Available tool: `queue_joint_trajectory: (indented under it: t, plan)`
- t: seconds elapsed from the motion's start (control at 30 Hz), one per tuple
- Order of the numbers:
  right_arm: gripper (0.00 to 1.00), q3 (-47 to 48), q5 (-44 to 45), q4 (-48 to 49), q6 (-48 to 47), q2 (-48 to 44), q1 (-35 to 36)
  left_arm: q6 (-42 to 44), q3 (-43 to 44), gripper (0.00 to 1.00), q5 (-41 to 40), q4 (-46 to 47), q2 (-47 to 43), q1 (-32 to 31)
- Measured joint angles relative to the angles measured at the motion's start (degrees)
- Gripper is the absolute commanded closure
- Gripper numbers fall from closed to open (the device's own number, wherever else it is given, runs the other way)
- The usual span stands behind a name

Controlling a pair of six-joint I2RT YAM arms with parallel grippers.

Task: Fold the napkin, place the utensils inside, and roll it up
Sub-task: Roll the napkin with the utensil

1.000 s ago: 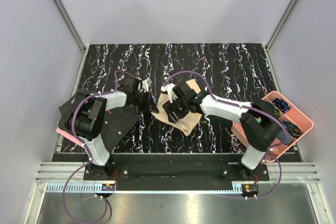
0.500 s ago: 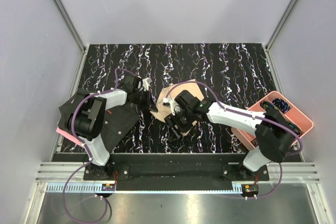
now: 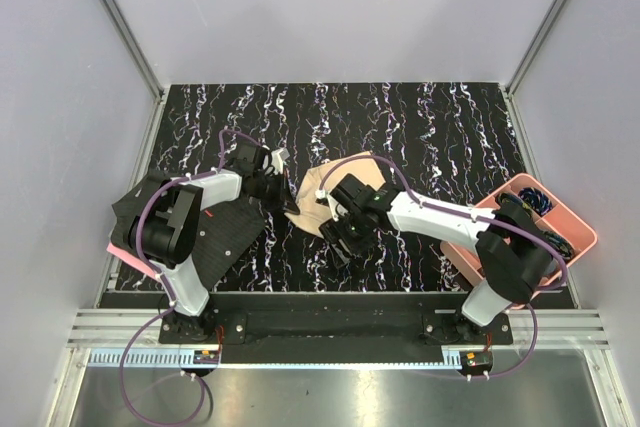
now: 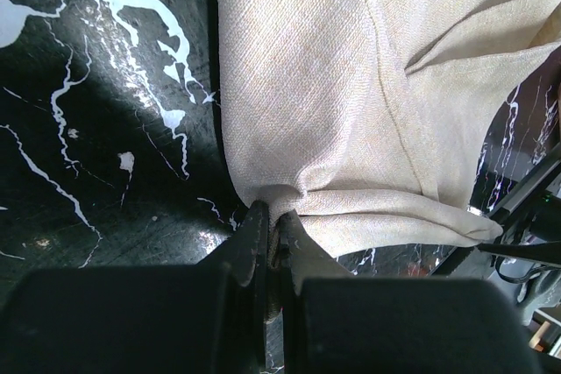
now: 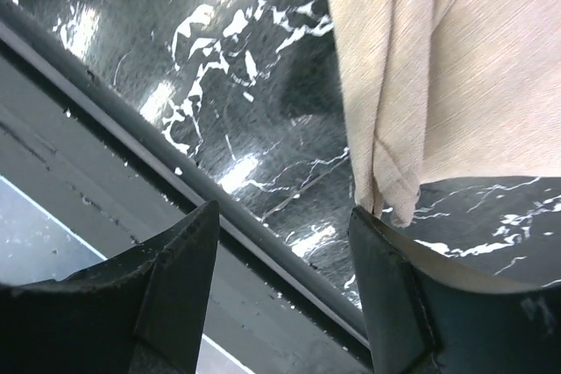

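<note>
The beige napkin lies bunched on the black marbled table, partly under my right wrist. My left gripper is shut on its left edge; in the left wrist view the jaws pinch a gathered fold of the napkin. My right gripper is open over the napkin's near side. In the right wrist view a folded corner of the napkin hangs just beside the right finger, and nothing is between the jaws. The wooden spoon and the stick are not in view.
A black dotted mat lies at the left under the left arm, with a pink edge showing beneath it. A pink tray with small items stands at the right. The table's near metal rail runs just below the right gripper.
My right gripper has moved toward the table's near edge. The napkin flap that showed in front of it is no longer seen there. The left gripper has stayed put.
</note>
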Motion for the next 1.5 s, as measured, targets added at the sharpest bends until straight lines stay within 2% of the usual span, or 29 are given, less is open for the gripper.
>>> queue_joint_trajectory:
  t: [0.07, 0.17, 0.2, 0.27, 0.3, 0.53, 0.8, 0.97, 1.07, 1.17, 1.33, 1.5]
  plan:
    - [0.31, 0.6, 0.9, -0.1, -0.2, 0.4, 0.0, 0.1, 0.0, 1.0, 0.0, 0.0, 0.0, 0.0]
    - [0.36, 1.1, 2.2, -0.2, -0.5, 1.0, -0.2, 0.1, 0.0, 1.0, -0.1, -0.1, 0.0, 0.0]
    - [0.45, 1.2, 2.5, -0.2, -0.6, 1.3, -0.3, 0.1, 0.0, 1.0, -0.1, -0.1, 0.0, 0.0]
    - [0.53, 1.3, 3.4, -0.2, -0.9, 2.4, -0.8, 0.1, 0.0, 1.0, -0.2, -0.1, 0.0, 0.0]
    - [0.61, 1.3, 3.8, -0.2, -1.0, 2.9, -1.1, 0.1, 0.0, 1.0, -0.2, -0.1, 0.0, 0.0]
    - [0.69, 1.3, 5.9, -0.2, -1.1, 5.0, -3.4, 0.3, 0.0, 1.0, -0.2, -0.3, 0.0, 0.0]
    - [0.7, 1.6, 6.0, 0.0, -1.1, 7.4, -6.7, 0.8, 0.0, 1.0, -0.3, -0.7, 0.0, 0.0]
    - [0.68, 2.4, 4.9, 0.0, -1.0, 10.2, -7.7, 1.1, 0.2, 1.0, -0.4, -1.1, 0.0, 0.0]
    - [0.61, 2.6, 4.7, -0.2, -1.0, 10.2, -7.7, 1.2, 0.5, 1.0, -0.4, -1.5, 0.0, 0.0]
    - [0.48, 3.6, 4.7, -2.4, -1.1, 9.6, -7.7, 1.2, 0.9, 1.0, -0.4, -1.9, 0.0, 0.0]
    - [0.35, 8.8, 4.3, -6.7, -1.5, 4.9, -7.5, 1.6, 1.9, 1.0, -0.8, -3.1, 0.1, 0.0]
    - [0.31, 16.0, 5.5, -4.2, -3.8, 3.1, -3.4, 1.8, 2.6, 1.0, -1.2, -3.9, 0.9, 0.1]
